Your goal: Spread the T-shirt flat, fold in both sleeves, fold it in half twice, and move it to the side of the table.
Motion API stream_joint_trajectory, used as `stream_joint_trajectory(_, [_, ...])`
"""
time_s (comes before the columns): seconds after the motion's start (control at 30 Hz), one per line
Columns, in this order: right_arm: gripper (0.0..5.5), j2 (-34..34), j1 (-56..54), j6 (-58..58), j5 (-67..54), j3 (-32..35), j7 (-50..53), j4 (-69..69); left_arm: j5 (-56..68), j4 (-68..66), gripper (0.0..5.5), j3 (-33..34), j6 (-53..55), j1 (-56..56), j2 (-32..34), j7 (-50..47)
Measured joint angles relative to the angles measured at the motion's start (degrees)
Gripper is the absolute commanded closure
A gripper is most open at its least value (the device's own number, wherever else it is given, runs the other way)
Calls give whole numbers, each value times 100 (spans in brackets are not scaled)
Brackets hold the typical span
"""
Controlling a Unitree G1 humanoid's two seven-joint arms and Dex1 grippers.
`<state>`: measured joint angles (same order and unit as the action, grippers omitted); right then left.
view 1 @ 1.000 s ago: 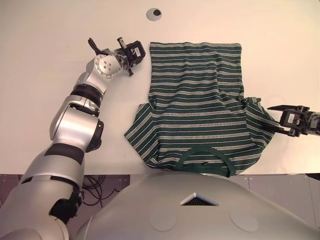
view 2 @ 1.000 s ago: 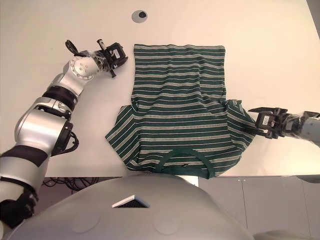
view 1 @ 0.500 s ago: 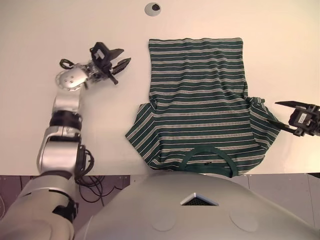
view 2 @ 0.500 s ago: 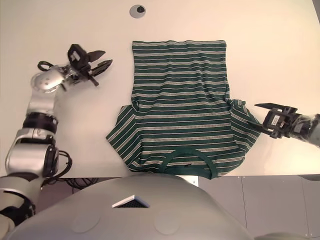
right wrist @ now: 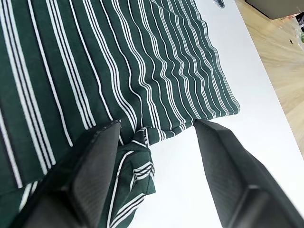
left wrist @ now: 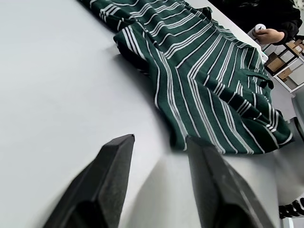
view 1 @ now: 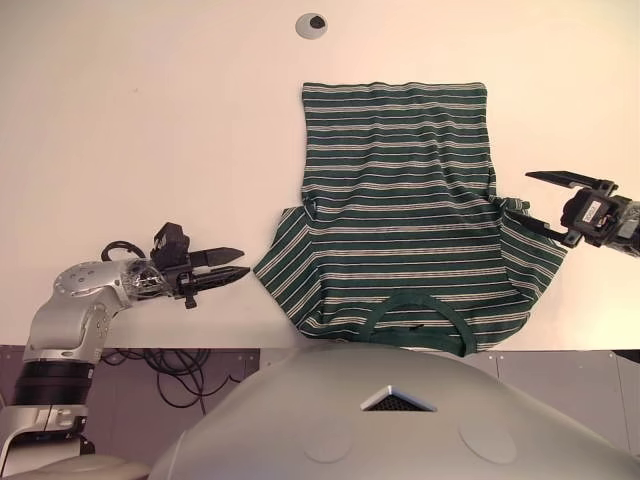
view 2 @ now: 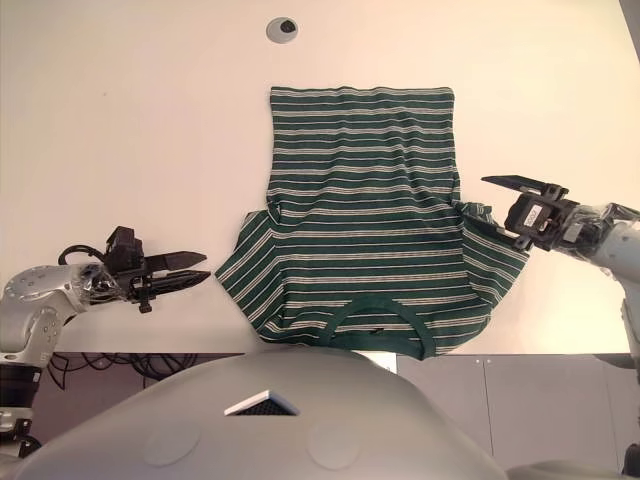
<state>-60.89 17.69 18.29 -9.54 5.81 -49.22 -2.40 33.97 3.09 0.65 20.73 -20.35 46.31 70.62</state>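
Left eye view, item one: dark green T-shirt (view 1: 400,220) with thin white stripes, laid on pale table (view 1: 150,120), between the two pincers. Collar at the near edge, hem on the far side, well beyond both pincers. Body mostly flat.

Item two: left pincer (view 1: 243,262), released, empty, fingers parted a little. Low over the table close to the near edge. Tips aimed at the shirt's spread left sleeve, which lies just ahead of them and apart from them. In left wrist view, both black fingers (left wrist: 111,175) over bare tabletop, striped sleeve edge just beyond the tips.

Item three: right pincer (view 1: 540,200), released, fingers half open, nothing grasped. Set at the shirt's right side, tips pointing in toward the cloth. Bunched right sleeve directly at the opening, one finger passing over its folds; contact not discernible. In right wrist view, crumpled sleeve lying between the fingers (right wrist: 90,166), nearer one of them.

Item four: round grey grommet (view 1: 312,25) set in the tabletop, far beyond both pincers, past the hem.
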Motion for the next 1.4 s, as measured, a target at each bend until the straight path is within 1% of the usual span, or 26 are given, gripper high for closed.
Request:
stream_joint_trajectory(0.1, [266, 202, 5, -9, 53, -15, -11, -46, 19, 461, 322, -130, 344, -56, -65, -200])
stream_joint_trajectory(0.2, [266, 201, 10, -13, 78, -16, -57, -51, 94, 794, 322, -238, 611, -211, -64, -190])
stream_joint_trajectory(0.33, [266, 203, 18, -13, 111, 40, -60, -51, 107, 892, 322, -240, 788, -224, -64, -194])
stream_joint_trajectory(0.5, [266, 208, 40, -12, 129, 43, -61, -51, -21, 860, 407, -309, 738, -154, -153, -277])
stream_joint_trajectory(0.6, [266, 211, 57, -10, 168, 44, -60, -51, -167, 686, 451, -388, 521, -63, -204, -276])
stream_joint_trajectory(0.67, [266, 213, 58, -10, 196, 44, -60, -51, -244, 588, 495, -432, 390, -19, -225, -251])
stream_joint_trajectory(0.73, [266, 214, 63, -8, 240, 44, -61, -51, -273, 474, 528, -463, 274, 17, -235, -221])
stream_joint_trajectory(0.8, [266, 217, 74, -6, 242, 44, -62, -51, -318, 431, 549, -493, 184, 4, -234, -130])
stream_joint_trajectory(0.93, [266, 314, 104, -3, 251, 55, -60, -66, -284, 135, 549, -374, 44, 5, -157, 247])
stream_joint_trajectory(0.97, [266, 415, 105, -3, 253, 51, -58, -77, -230, -16, 549, -246, 37, 30, -130, 348])
stream_joint_trajectory(1.1, [266, 422, 104, -3, 257, 77, -65, -111, -9, -424, 549, 219, 12, 142, 127, 876])
stream_joint_trajectory(1.3, [266, 433, 103, 24, 102, 100, -166, -242, 11, -756, 549, 354, -316, 217, 95, 1417])
stream_joint_trajectory(1.4, [266, 437, 106, 32, 68, 117, -176, -244, 161, -626, 549, 354, -347, 343, -64, 1581])
